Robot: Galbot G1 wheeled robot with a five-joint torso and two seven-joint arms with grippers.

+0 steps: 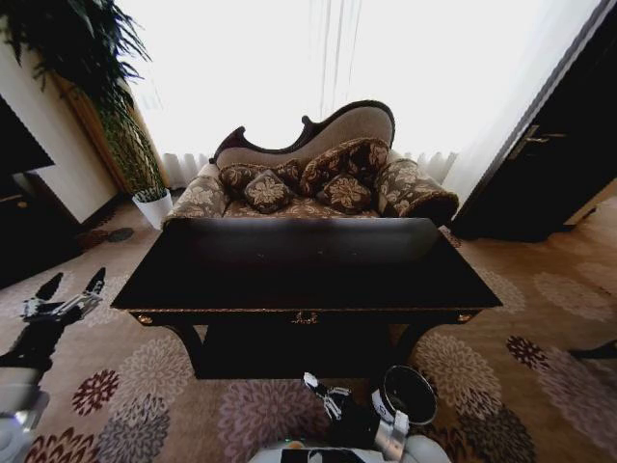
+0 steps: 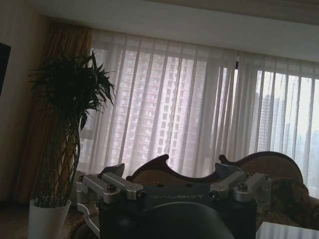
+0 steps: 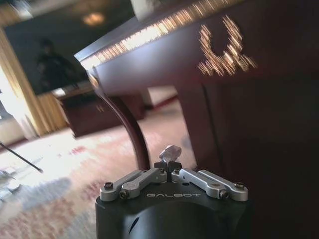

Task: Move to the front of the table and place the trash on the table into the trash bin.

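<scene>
The dark glossy table (image 1: 308, 275) stands straight ahead, with gold trim and a brass ornament (image 1: 305, 317) on its front edge. Its top reflects the sofa, and the trash is in my right gripper. Low at the table's front right, the round black trash bin (image 1: 410, 394) sits on the carpet with a white label on its side. My right gripper (image 1: 323, 389) hangs just left of the bin, below the table's front edge. In the right wrist view it (image 3: 170, 154) is shut, facing the table's apron (image 3: 164, 55). My left gripper (image 1: 69, 285) is open, out to the table's left.
A patterned sofa (image 1: 318, 178) with several cushions stands behind the table. A tall plant in a white pot (image 1: 152, 205) is at the back left, and dark furniture (image 1: 549, 164) at the right. Flowered carpet (image 1: 145, 386) lies open on both sides.
</scene>
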